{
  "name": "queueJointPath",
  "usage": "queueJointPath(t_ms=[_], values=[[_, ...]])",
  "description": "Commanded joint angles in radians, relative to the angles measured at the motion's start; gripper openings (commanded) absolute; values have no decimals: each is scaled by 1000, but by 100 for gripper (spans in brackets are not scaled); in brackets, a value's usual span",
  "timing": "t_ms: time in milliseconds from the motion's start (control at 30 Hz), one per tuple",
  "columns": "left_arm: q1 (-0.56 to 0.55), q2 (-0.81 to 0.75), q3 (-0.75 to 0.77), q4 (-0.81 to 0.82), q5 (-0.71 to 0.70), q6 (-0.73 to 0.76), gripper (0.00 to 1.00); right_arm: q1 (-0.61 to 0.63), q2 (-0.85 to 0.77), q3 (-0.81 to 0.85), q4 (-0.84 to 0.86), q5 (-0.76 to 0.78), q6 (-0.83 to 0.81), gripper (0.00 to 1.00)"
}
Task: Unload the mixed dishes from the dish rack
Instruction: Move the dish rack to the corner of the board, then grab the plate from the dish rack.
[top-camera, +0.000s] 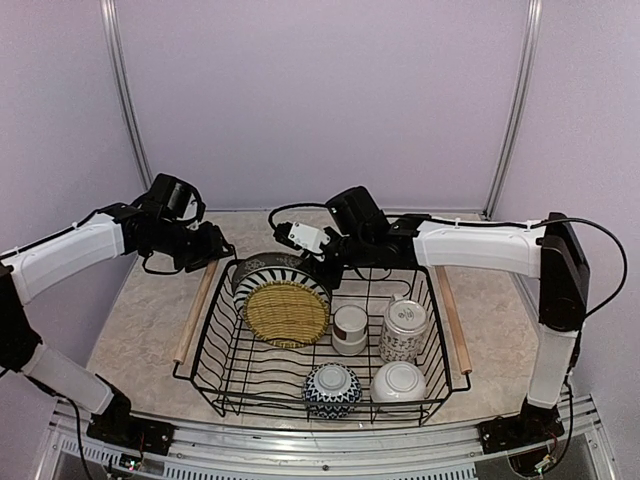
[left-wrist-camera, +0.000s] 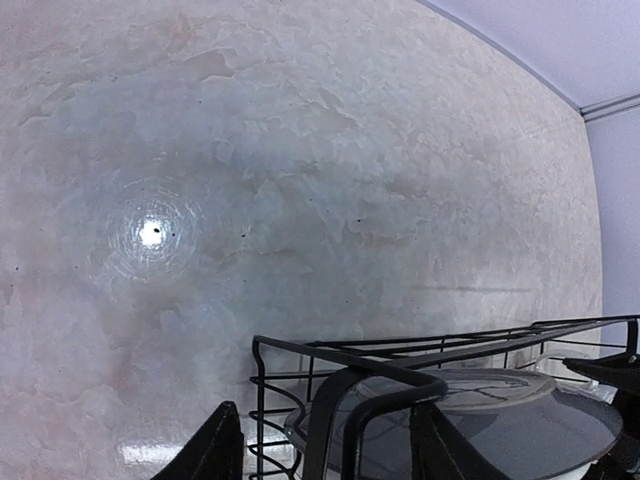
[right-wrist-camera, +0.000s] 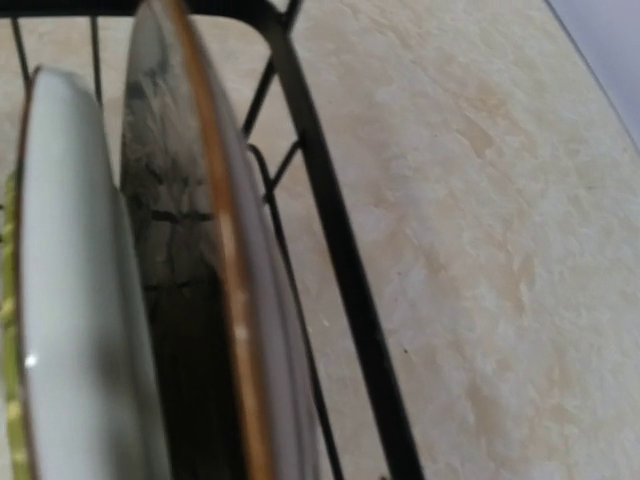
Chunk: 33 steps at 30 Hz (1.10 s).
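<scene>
Worktop (top-camera: 140, 320): pale marbled slab under lilac walls
Dish rack (top-camera: 215, 345): mid-worktop, every dish inside it
Striped plate (top-camera: 262, 272): on edge at the far left, propped by wires, with the yellow mat (top-camera: 288, 312) leaning on it
Right end effector (top-camera: 325, 268): at the top rim of the dark plate behind the striped one, probably to lift it; I cannot tell its grip
Left end effector (left-wrist-camera: 328, 425): spread, empty, over the rack's far-left corner

In the rack (top-camera: 452, 325) on the table (top-camera: 140, 320), the mat (top-camera: 288, 313) stands before the plate (top-camera: 262, 272) at far left, the left cup (top-camera: 350, 328) and right cup (top-camera: 403, 330) to its right, and the left bowl (top-camera: 332, 388) and right bowl (top-camera: 398, 381) nearer.
</scene>
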<state>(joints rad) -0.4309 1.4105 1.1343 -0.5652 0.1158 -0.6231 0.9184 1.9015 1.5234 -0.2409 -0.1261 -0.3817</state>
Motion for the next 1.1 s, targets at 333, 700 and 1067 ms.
queueJointPath(t_ms=[333, 700, 1067], values=[[126, -106, 272, -163, 11, 142, 91, -3, 15, 49, -88, -65, 5, 0], [217, -80, 474, -127, 132, 177, 98, -1, -70, 48, -57, -8, 62, 0], [223, -105, 334, 23, 185, 283, 99, -2, -160, 27, -21, 103, 140, 0]])
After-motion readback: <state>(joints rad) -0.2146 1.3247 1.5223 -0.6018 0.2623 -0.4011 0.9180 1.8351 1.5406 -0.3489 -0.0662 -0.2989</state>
